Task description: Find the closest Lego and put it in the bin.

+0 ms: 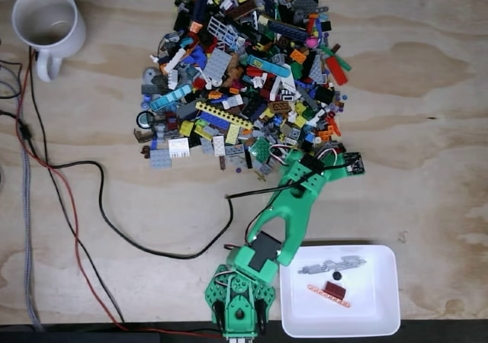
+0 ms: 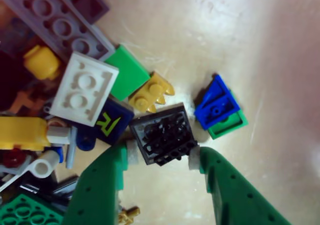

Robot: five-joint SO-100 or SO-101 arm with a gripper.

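- The green gripper sits at the near edge of the Lego pile, its two fingers either side of a black grille piece; the pale pads touch its edges, but it is still closing on the piece.
- In the wrist view, a blue brick lies just right of the grille piece, on top of a green plate.
- A yellow toothed piece and a white plate lie just beyond the grille piece.
- In the fixed view, the white bin rests beside the arm's base, holding a grey piece, a dark red brick and an orange strip.
- A white mug stands top left, well apart.
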